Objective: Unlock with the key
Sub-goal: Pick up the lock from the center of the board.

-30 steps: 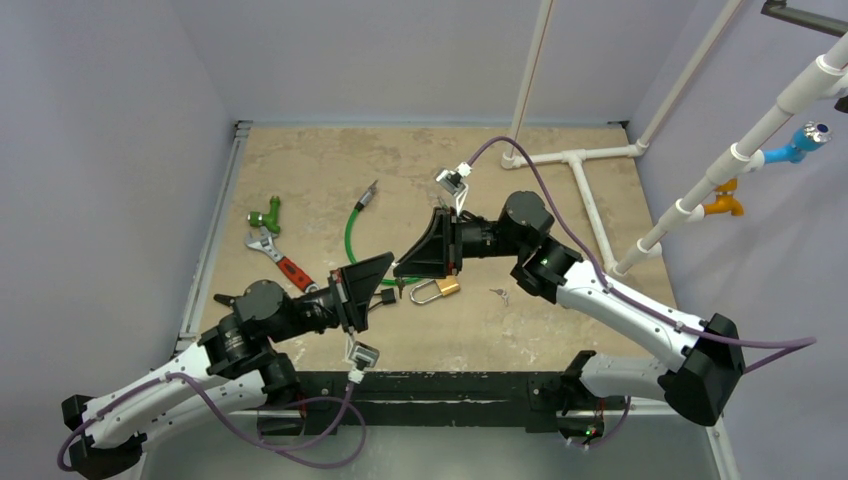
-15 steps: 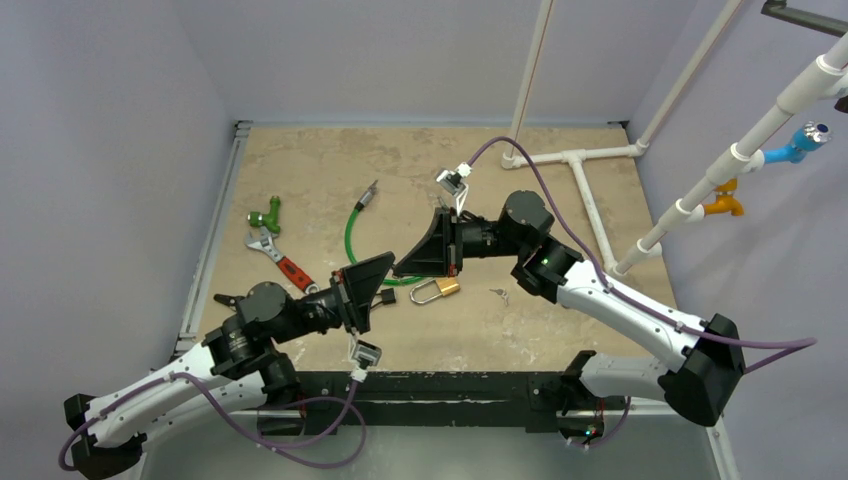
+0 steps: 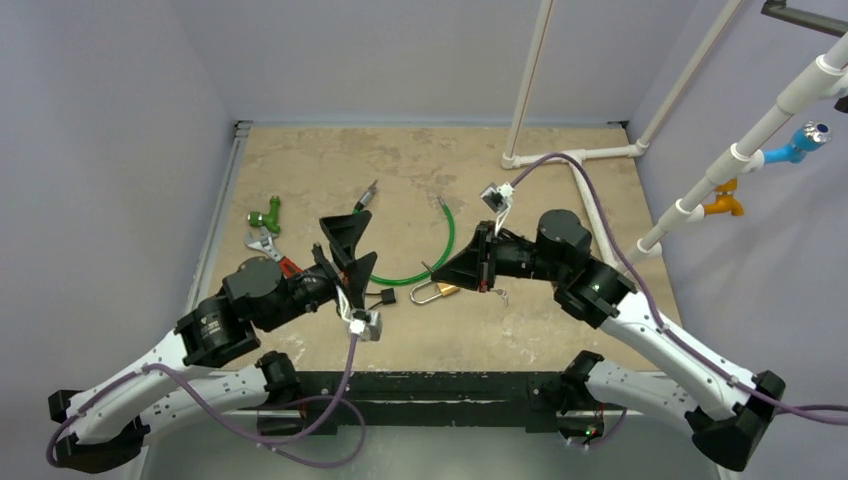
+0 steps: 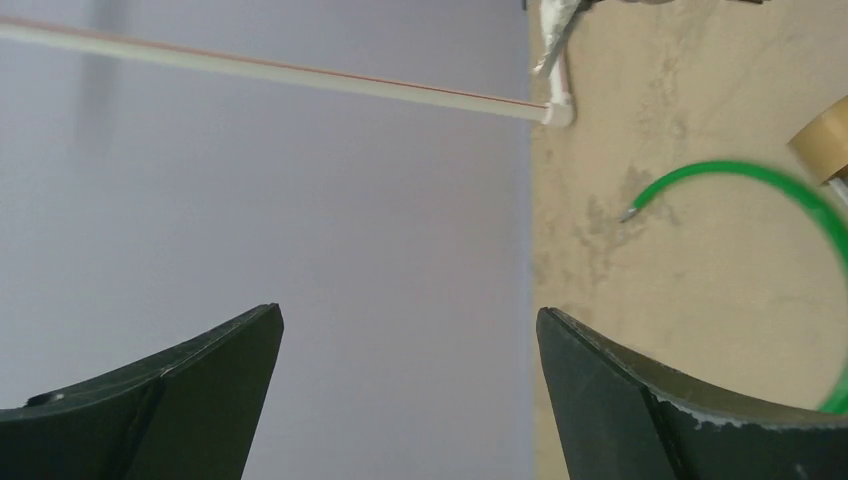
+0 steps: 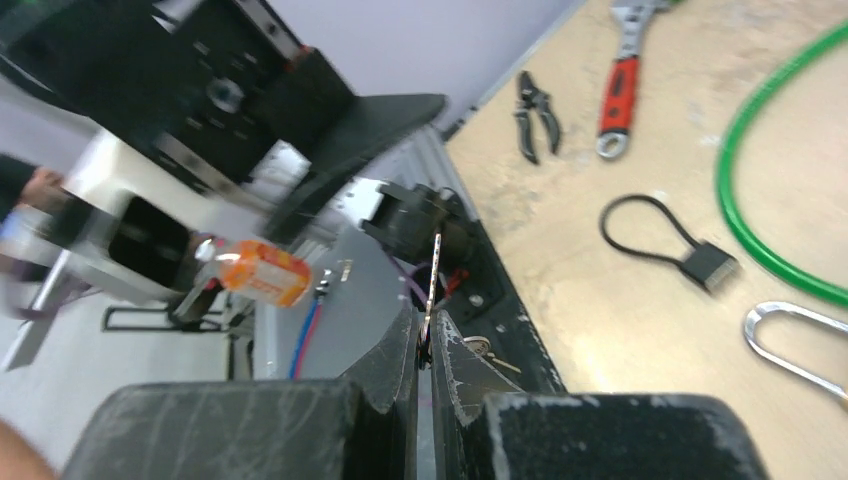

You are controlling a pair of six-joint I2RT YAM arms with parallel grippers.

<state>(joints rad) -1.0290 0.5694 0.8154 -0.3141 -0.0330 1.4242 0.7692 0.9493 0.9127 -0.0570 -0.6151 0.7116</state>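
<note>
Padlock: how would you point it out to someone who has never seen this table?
On the tan table, look mid-front, at the tip of the right gripper. The padlock lies flat beside the curve of the green cable. It alone has a brass body and silver shackle.

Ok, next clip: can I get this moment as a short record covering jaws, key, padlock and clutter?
left jaws: open, empty, lifted
right jaws: shut on a thin metal strip, probably the key
padlock: flat on the table, beside the right jaws
key in lock: no
clutter: green cable, wrench, pliers
</note>
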